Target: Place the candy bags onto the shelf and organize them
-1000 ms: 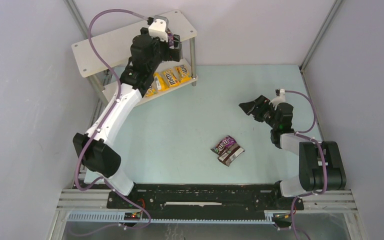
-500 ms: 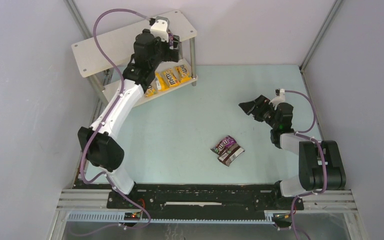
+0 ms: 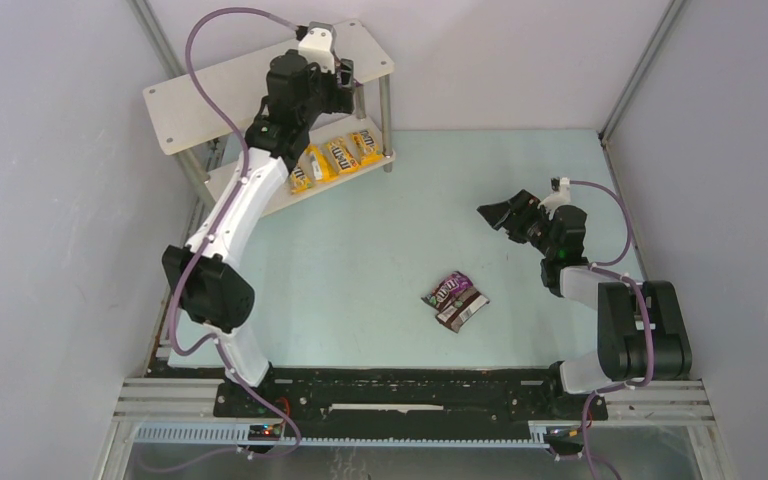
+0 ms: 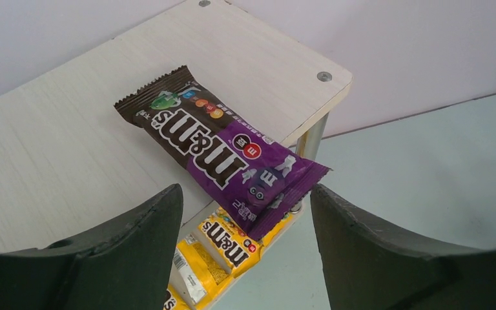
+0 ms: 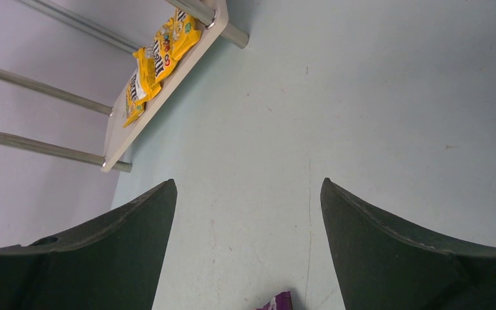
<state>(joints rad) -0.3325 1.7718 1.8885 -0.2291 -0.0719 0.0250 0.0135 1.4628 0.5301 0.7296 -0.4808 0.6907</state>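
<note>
A purple candy bag point(image 4: 219, 152) lies flat on the shelf's top board point(image 4: 51, 142), its near end hanging over the board's edge by the corner leg. My left gripper point(image 4: 247, 188) is open and empty just above and in front of it, and it also shows over the top board in the top view point(image 3: 348, 82). Yellow candy bags point(image 3: 335, 155) lie in a row on the lower board point(image 3: 260, 198). A second purple bag point(image 3: 447, 288) and a dark brown bag point(image 3: 463, 308) lie together on the table. My right gripper point(image 3: 495, 215) is open and empty above the table.
The shelf point(image 3: 210, 90) stands at the far left on silver legs point(image 3: 386, 105). Grey walls close in the left, back and right. In the right wrist view the yellow bags point(image 5: 158, 55) show on the lower board and a purple corner point(image 5: 278, 301) at the bottom.
My left arm has stretched further over the shelf, and its gripper has shifted a little toward the back of the top board. The right arm and the bags on the table have not moved.
</note>
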